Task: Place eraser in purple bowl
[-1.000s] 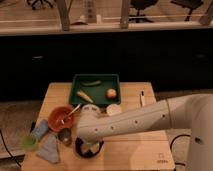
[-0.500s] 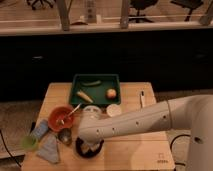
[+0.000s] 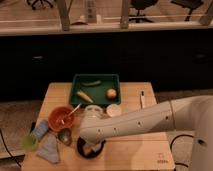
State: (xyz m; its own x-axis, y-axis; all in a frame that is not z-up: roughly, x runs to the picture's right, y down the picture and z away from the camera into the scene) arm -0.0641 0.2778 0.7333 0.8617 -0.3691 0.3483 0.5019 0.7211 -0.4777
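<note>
We read the table (image 3: pixel 145 150) as light matt wood. Arm (image 3: pixel 145 125) shell is smooth white plastic with a soft sheen; gripper (image 3: pixel 90 144) sits at its 8 o'clock end, over the purple bowl (image 3: pixel 82 150), which looks dark and glossy. Orange bowl (image 3: pixel 57 120) is glossy plastic. Small cup (image 3: pixel 65 136) at the purple bowl's 10 o'clock looks metal. Green tray (image 3: pixel 75 92) is matt plastic.

— How many bowls?
— Two: orange bowl (image 3: pixel 62 118) left, purple bowl (image 3: pixel 91 150) near.
— Trays?
— One tray (image 3: pixel 95 79), far, three foods inside.
— Cups?
— One metal cup (image 3: pixel 65 135), one green cup.
— Tools?
— One tool (image 3: pixel 91 142) in the orange bowl, one right of the tray.
</note>
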